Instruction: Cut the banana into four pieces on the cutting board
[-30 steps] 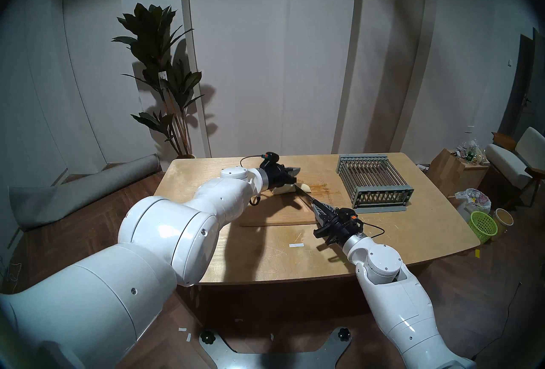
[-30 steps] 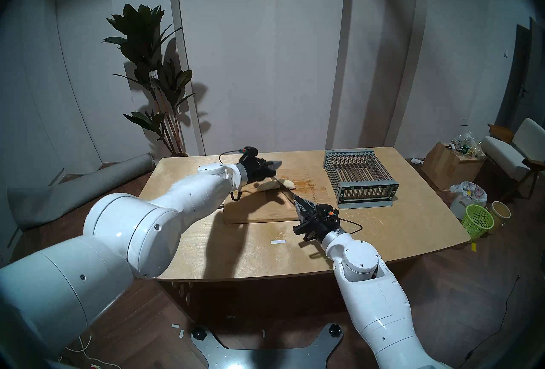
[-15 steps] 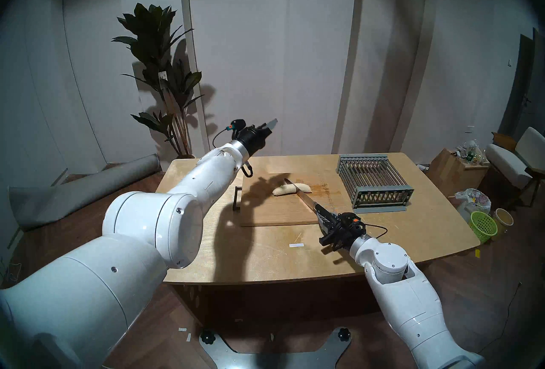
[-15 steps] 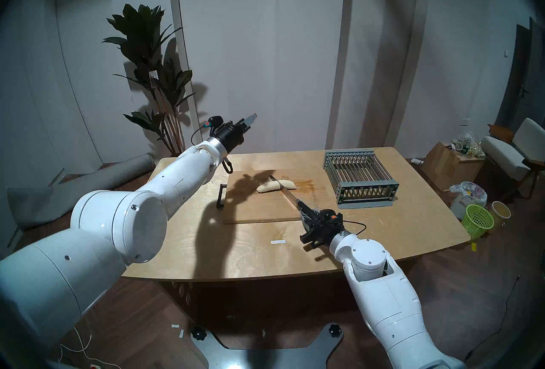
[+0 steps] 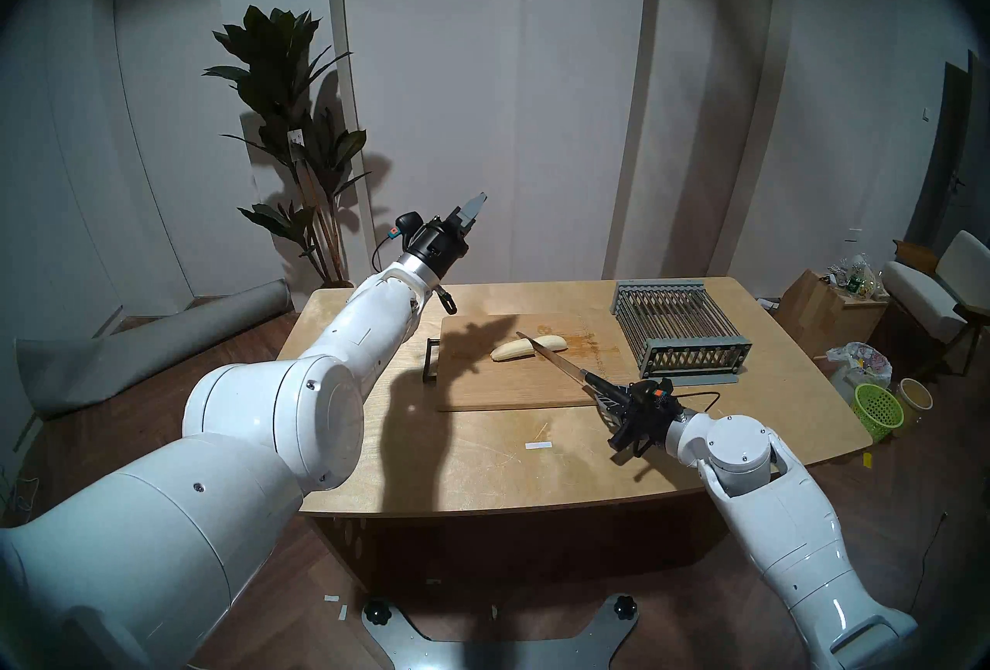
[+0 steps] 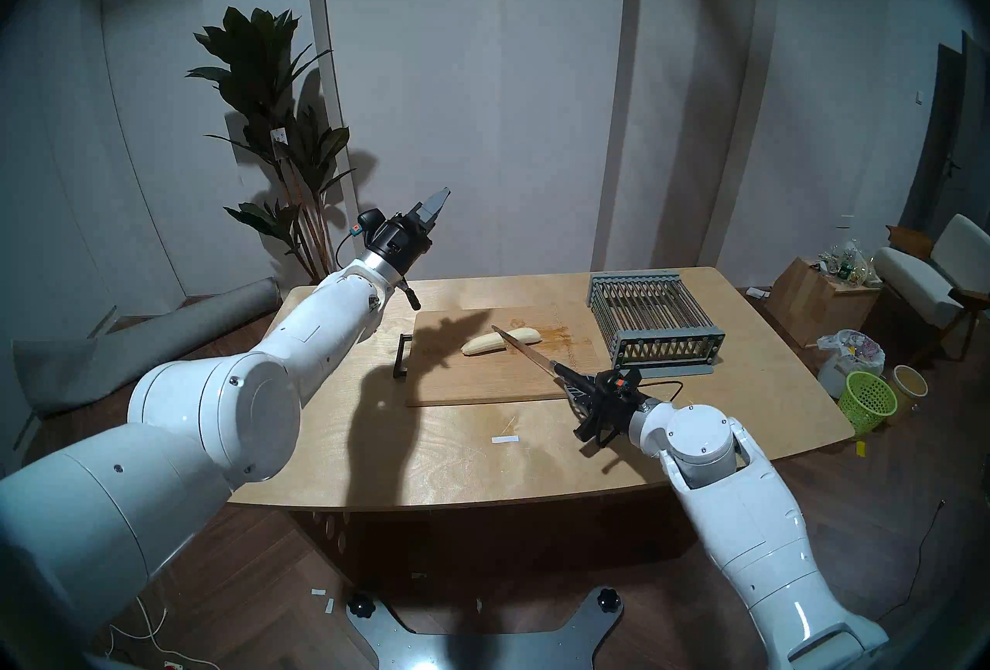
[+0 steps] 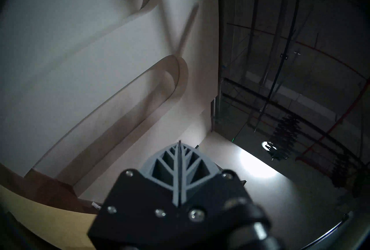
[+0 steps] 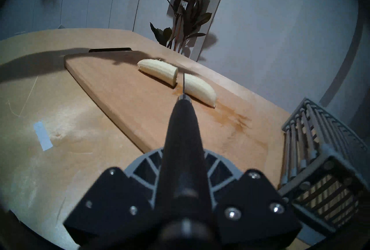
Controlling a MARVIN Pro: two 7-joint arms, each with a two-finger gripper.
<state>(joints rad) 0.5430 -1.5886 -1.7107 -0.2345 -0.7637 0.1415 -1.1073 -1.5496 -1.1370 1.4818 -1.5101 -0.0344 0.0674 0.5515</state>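
- Head stereo left: The peeled banana [image 5: 527, 348] lies in two halves on the cutting board [image 5: 514, 385], a knife [image 5: 552, 358] angled across the gap between them. The right tool [image 5: 608, 393] pinches the knife's black handle just off the board's near right corner, above the tabletop [image 5: 482, 460]. The left tool [image 5: 471, 209] is raised high over the tabletop's far left side, well apart from the fruit, its grey fingers pressed together on nothing.
- Head stereo right: Much the same scene. The halves [image 6: 501, 341] sit toward the board's [image 6: 482, 385] far side, its black handle [image 6: 402, 358] at the left end. A slatted grey rack [image 6: 653, 326] stands to the right, near the right arm's elbow room.
- Left wrist: The camera looks up at wall arches and a dark ceiling; the left tool's fingers [image 7: 180, 165] meet along one seam, shut and empty.
- Right wrist: The knife handle [image 8: 183, 143] is clamped between the right tool's fingers [image 8: 144, 165], and the blade [image 8: 183, 83] points edge-on into the slot between the two halves [image 8: 158, 68] [image 8: 200, 88], which lie close but apart. Brown stains mark the board [image 8: 120, 93] beside them.
- Judgement: One cut looks made; two remain. With the left arm away, nothing steadies the halves, so a slick piece could roll or skid under the blade and give uneven chunks. Whether the blade tip touches the board cannot be told; dragging it sideways could shove a half off line.
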